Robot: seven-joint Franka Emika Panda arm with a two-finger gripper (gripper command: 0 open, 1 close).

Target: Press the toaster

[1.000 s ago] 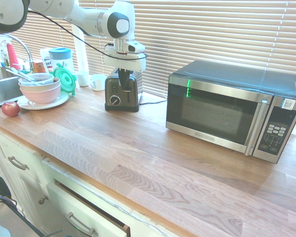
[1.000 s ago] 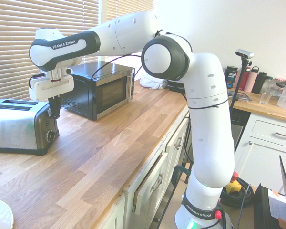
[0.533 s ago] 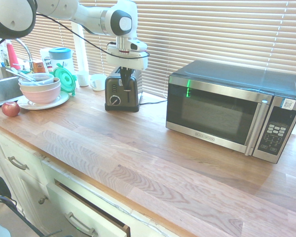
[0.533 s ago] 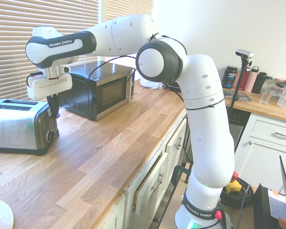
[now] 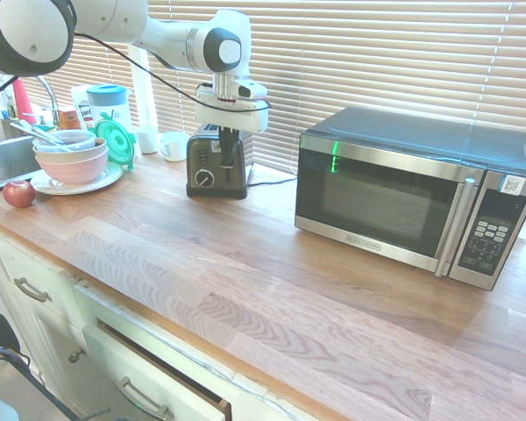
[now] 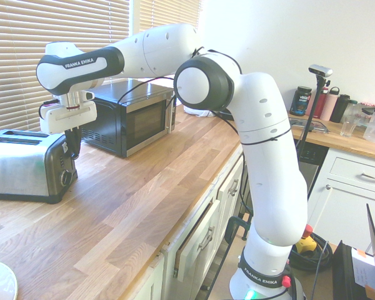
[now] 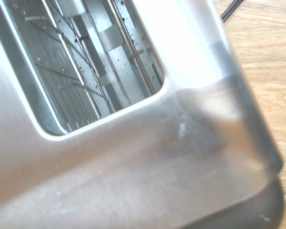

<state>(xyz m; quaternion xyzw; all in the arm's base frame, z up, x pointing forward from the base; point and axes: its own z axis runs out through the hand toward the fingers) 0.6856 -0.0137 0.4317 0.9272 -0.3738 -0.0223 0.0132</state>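
Toaster [image 5: 216, 166] dial-end toward counter edge

Home kitchen. Long wooden butcher-block tabletop [image 5: 272, 289] over white cabinet drawers [image 5: 149, 373]. Steel-and-black microwave [image 5: 412, 197], small brushed-steel two-slot toaster [image 5: 216, 164], stacked pink bowls on a white plate [image 5: 72, 158], red apple [image 5: 19, 193], steel sink with tap [image 5: 4, 145]. Slatted window blinds [image 5: 377, 57] behind.

Toaster [image 7: 133, 181] brushed steel (dark glossy end panel); counter [image 5: 272, 289] matt wood grain.
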